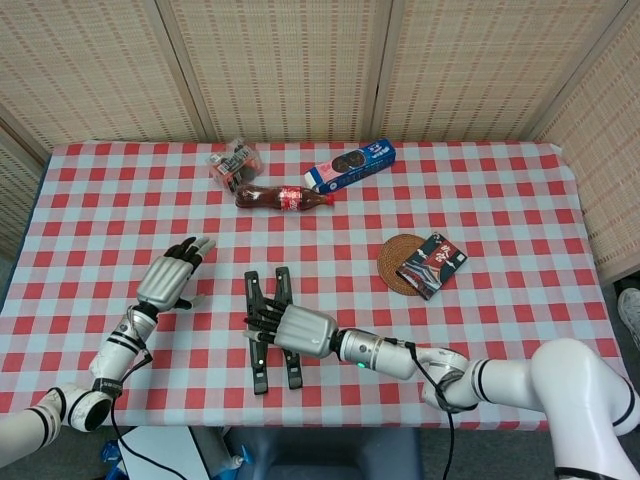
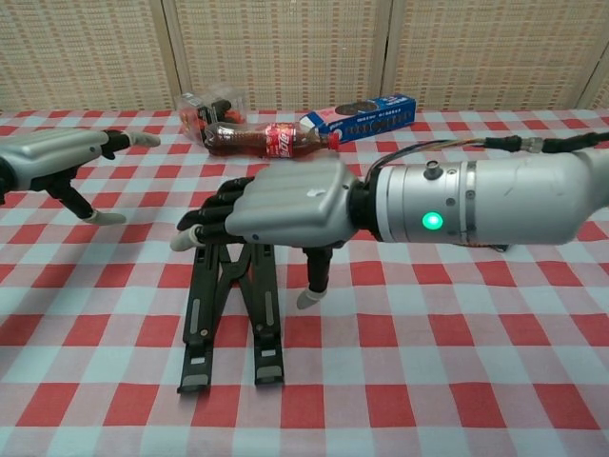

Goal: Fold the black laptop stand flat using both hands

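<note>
Our left robot hand (image 1: 168, 279), silver-shelled, hovers spread and empty at left. The black slatted laptop stand (image 1: 270, 330) lies near-centre on the checked surface (image 1: 500, 230); our right robot hand (image 1: 290, 328) hangs above it, fingers loosely curved, holding nothing.

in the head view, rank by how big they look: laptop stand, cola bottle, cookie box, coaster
1. laptop stand, partly hidden under the right hand
2. cola bottle and cookie box, too alike to rank
3. coaster, partly covered by a packet

Head view overhead; chest view low, forward-facing.
</note>
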Action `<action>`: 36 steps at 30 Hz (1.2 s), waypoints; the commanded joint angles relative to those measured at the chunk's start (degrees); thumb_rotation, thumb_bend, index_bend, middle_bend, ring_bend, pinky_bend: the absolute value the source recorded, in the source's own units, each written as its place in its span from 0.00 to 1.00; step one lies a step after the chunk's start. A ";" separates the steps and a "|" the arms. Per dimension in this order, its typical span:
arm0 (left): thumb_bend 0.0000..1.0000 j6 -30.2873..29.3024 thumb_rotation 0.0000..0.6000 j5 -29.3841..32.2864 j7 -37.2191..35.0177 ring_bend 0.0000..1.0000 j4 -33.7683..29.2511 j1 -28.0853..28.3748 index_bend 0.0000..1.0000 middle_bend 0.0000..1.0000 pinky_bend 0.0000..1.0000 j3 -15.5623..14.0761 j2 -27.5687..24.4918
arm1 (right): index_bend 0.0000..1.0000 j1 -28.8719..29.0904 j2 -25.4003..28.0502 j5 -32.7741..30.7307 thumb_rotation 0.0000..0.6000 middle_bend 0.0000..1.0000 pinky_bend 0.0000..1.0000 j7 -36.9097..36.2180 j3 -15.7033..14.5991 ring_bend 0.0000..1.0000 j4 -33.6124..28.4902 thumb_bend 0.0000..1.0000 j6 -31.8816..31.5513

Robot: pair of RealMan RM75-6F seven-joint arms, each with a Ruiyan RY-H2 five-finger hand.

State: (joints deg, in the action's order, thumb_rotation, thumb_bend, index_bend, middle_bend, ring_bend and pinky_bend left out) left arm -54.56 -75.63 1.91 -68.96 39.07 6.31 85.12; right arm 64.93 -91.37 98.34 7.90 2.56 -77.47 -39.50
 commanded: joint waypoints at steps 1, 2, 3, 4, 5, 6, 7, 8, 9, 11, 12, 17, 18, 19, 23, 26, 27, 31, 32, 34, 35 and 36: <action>0.24 -0.20 1.00 0.15 -0.04 0.00 -0.23 -0.40 0.00 0.00 0.16 -0.10 -0.29 | 0.00 3.14 0.58 0.62 1.00 0.00 0.00 -2.14 -0.81 0.00 0.51 0.00 3.60; 0.24 -0.25 1.00 0.15 -0.07 0.00 -0.26 -0.51 0.00 0.00 0.16 -0.14 -0.37 | 0.00 3.74 0.35 0.90 1.00 0.00 0.00 -2.25 -1.00 0.00 0.93 0.00 4.16; 0.24 -0.34 1.00 0.10 -0.06 0.00 -0.26 -0.61 0.00 0.00 0.16 -0.20 -0.43 | 0.00 4.30 0.06 1.26 1.00 0.00 0.00 -2.22 -1.25 0.00 1.45 0.00 4.67; 0.24 -0.45 1.00 0.01 -0.07 0.00 -0.24 -0.75 0.00 0.00 0.16 -0.28 -0.52 | 0.00 5.00 -0.32 1.58 1.00 0.00 0.00 -2.26 -1.61 0.00 2.09 0.00 5.44; 0.24 -0.56 1.00 -0.02 -0.15 0.00 -0.25 -0.85 0.00 0.00 0.16 -0.29 -0.57 | 0.00 5.46 -0.63 1.72 1.00 0.00 0.00 -2.39 -1.81 0.00 2.54 0.00 5.92; 0.24 -0.68 1.00 -0.04 -0.28 0.00 -0.27 -0.97 0.00 0.00 0.16 -0.28 -0.61 | 0.00 5.87 -0.98 1.85 1.00 0.00 0.00 -2.50 -1.99 0.00 3.05 0.00 6.30; 0.24 -0.85 1.00 -0.06 -0.46 0.00 -0.27 -1.13 0.00 0.00 0.16 -0.27 -0.68 | 0.00 6.39 -1.45 1.97 1.00 0.00 0.00 -2.68 -2.20 0.00 3.74 0.00 6.77; 0.24 -0.94 1.00 -0.08 -0.57 0.00 -0.26 -1.23 0.00 0.00 0.16 -0.28 -0.73 | 0.00 6.74 -1.82 2.03 1.00 0.00 0.00 -2.84 -2.33 0.00 4.26 0.00 7.05; 0.24 -1.03 1.00 -0.10 -0.70 0.00 -0.25 -1.33 0.00 0.00 0.16 -0.28 -0.77 | 0.00 7.09 -2.22 2.12 1.00 0.00 0.00 -3.00 -2.47 0.00 4.84 0.00 7.29; 0.24 -1.17 1.00 -0.17 -1.05 0.00 -0.21 -1.55 0.00 0.00 0.16 -0.31 -0.86 | 0.00 7.97 -3.11 2.43 1.00 0.00 0.00 -3.40 -2.86 0.00 6.16 0.00 7.86; 0.24 -1.25 1.00 -0.23 -1.19 0.00 -0.17 -1.65 0.00 0.00 0.16 -0.34 -0.89 | 0.00 8.29 -3.47 2.51 1.00 0.00 0.00 -3.65 -2.99 0.00 6.64 0.00 8.03; 0.24 -1.31 1.00 -0.32 -2.05 0.00 0.51 -2.18 0.00 0.00 0.16 -0.55 -0.84 | 0.00 9.98 -5.06 2.82 1.00 0.00 0.00 -5.12 -3.75 0.00 9.14 0.00 8.85; 0.24 -1.32 1.00 -0.34 -2.26 0.00 0.64 -2.26 0.00 0.00 0.16 -0.55 -0.81 | 0.00 10.26 -5.36 2.86 1.00 0.00 0.00 -5.37 -3.87 0.00 9.57 0.00 8.96; 0.24 -1.40 1.00 -0.42 -2.46 0.00 0.86 -2.34 0.00 0.00 0.16 -0.56 -0.75 | 0.00 10.69 -5.67 2.96 1.00 0.00 0.00 -5.65 -4.07 0.00 10.10 0.00 9.20; 0.24 -1.49 1.00 -0.70 -3.19 0.00 1.51 -2.60 0.00 0.00 0.16 -0.66 -0.62 | 0.00 11.84 -6.38 3.01 1.00 0.00 0.00 -6.68 -4.41 0.00 11.11 0.05 9.59; 0.24 -1.45 1.00 -0.87 -3.67 0.00 1.90 -2.71 0.00 0.00 0.16 -0.67 -0.58 | 0.00 12.79 -6.68 2.98 1.00 0.02 0.00 -7.21 -4.68 0.00 11.55 0.13 10.26; 0.24 -1.50 1.00 -0.93 -3.79 0.00 1.97 -2.75 0.00 0.00 0.16 -0.66 -0.58 | 0.00 13.04 -6.75 2.91 1.00 0.03 0.00 -7.42 -4.75 0.00 11.62 0.16 10.45; 0.24 -1.56 1.00 -1.08 -4.17 0.00 2.29 -2.93 0.00 0.00 0.16 -0.66 -0.48 | 0.02 13.85 -6.97 2.63 1.00 0.09 0.00 -8.43 -5.16 0.00 12.01 0.26 10.87; 0.24 -1.50 1.00 -1.09 -4.23 0.00 2.35 -2.93 0.00 0.00 0.16 -0.66 -0.46 | 0.04 14.04 -6.96 2.49 1.00 0.11 0.00 -8.68 -5.23 0.00 12.06 0.28 11.10; 0.24 -1.54 1.00 -1.18 -4.34 0.00 2.48 -2.95 0.00 0.00 0.16 -0.61 -0.39 | 0.09 14.22 -7.08 2.46 1.00 0.14 0.00 -9.14 -5.32 0.00 12.32 0.31 10.63; 0.24 -1.57 1.00 -1.23 -4.37 0.00 2.53 -2.96 0.00 0.00 0.16 -0.60 -0.36 | 0.12 14.25 -7.11 2.49 1.00 0.15 0.00 -9.37 -5.41 0.00 12.41 0.32 10.34; 0.24 -1.60 1.00 -1.27 -4.40 0.00 2.57 -2.98 0.00 0.00 0.16 -0.59 -0.34 | 0.15 14.21 -7.15 2.56 1.00 0.17 0.00 -9.54 -5.46 0.00 12.52 0.32 9.85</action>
State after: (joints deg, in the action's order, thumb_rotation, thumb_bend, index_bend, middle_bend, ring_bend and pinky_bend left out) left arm -56.16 -76.91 -2.50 -66.39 36.09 5.72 84.78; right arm 79.09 -98.44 100.87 -1.33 -2.78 -65.14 -29.13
